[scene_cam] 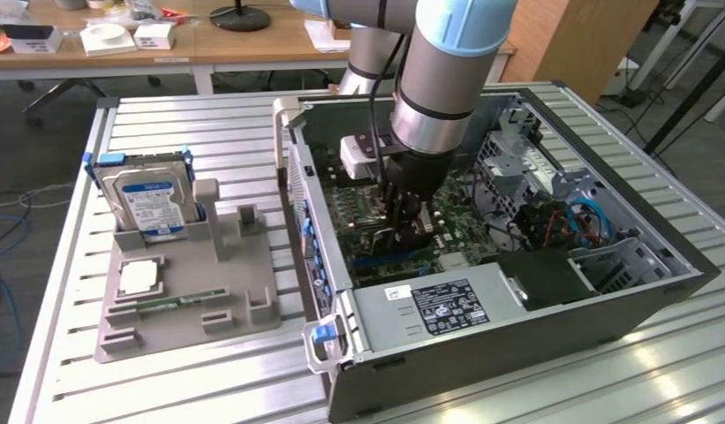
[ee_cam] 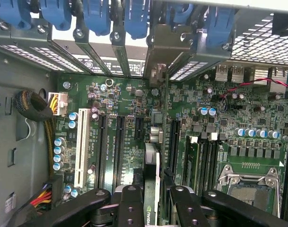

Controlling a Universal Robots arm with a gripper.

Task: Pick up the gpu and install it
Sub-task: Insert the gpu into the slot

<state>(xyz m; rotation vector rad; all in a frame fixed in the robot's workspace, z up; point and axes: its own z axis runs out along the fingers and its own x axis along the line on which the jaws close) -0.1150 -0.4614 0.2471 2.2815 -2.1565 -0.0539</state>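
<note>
The arm drops in from twelve o'clock, wrist near vertical; its gripper points straight down at six o'clock; the black fingers stand clamped on a thin card's edge.

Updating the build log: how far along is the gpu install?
Pickup looks done: the gripper holds the gpu edge-on inside the computer case, jaws closed on it, over the motherboard slots. Seating it remains; whether it touches a slot is unclear.
</note>
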